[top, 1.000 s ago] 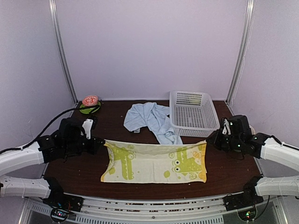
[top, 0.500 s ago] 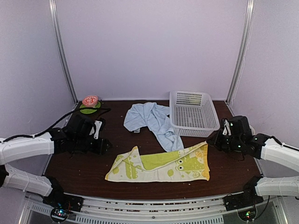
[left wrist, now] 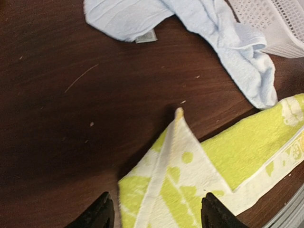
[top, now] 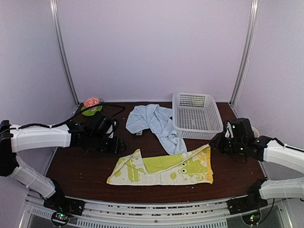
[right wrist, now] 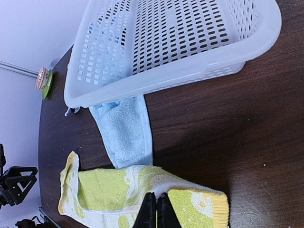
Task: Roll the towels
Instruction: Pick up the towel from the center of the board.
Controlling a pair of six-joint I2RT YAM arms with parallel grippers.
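The yellow-green towel (top: 166,167) lies loosely folded along the table's front, its left corner turned over into a point (left wrist: 190,175). My left gripper (top: 121,145) hovers just left of that corner, open, with the cloth showing between the fingers (left wrist: 102,214) and untouched. My right gripper (top: 214,142) is shut on the towel's raised right edge (right wrist: 199,202). The light-blue towel (top: 152,121) sits crumpled behind it, one end reaching down to the yellow-green one (right wrist: 124,135).
A white perforated basket (top: 199,134) stands at the back right, its near wall (right wrist: 166,73) over the blue towel's end. A round red-and-green object (top: 91,104) sits in the back left corner. A black cable runs along the left arm.
My left gripper opened and let go of the towel's left end, which dropped and folded over. The left arm then slid right toward it. The right gripper stayed put, still shut.
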